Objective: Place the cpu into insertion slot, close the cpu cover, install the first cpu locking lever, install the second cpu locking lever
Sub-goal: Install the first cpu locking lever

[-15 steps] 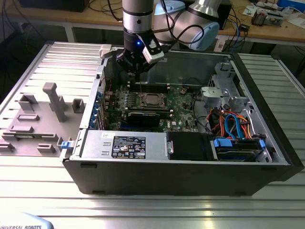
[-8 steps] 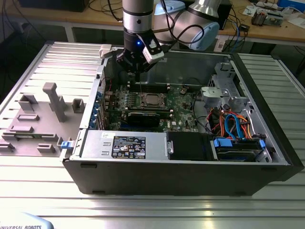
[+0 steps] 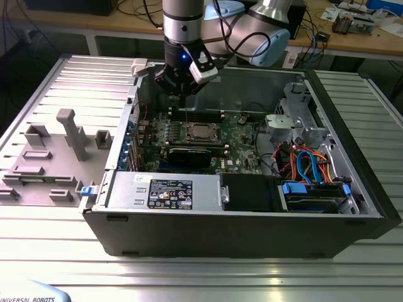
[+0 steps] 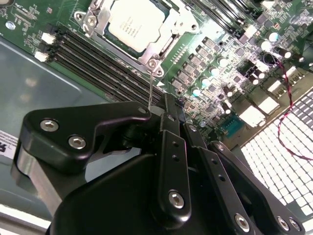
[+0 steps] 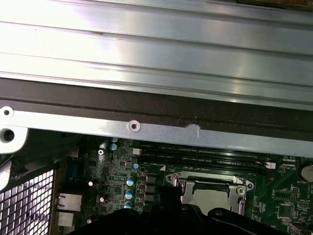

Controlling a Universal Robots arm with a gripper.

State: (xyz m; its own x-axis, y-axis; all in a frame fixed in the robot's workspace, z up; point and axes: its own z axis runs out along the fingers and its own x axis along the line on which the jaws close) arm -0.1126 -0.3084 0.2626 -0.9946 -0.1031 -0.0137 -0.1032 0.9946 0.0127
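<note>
The cpu (image 3: 203,132) (image 4: 133,24) (image 5: 210,198) lies flat in its socket on the green motherboard, silvery top up. The cpu cover (image 4: 168,43) (image 5: 188,183) is down around it as a metal frame. A thin wire locking lever (image 4: 151,88) (image 3: 187,113) stands up from the socket's corner and runs to my gripper (image 4: 168,105) (image 3: 182,93), which hangs just above the socket inside the open case. The fingers are shut together. The lever's upper end disappears behind a black finger link, so whether it is clamped I cannot tell.
Dark memory slots (image 4: 98,54) run beside the socket. A long black card (image 3: 186,156) lies in front of it, then the power supply (image 3: 164,189). A drive cage with blue and orange cables (image 3: 308,163) fills the exterior view's right. Grey fixture blocks (image 3: 66,135) stand outside the case.
</note>
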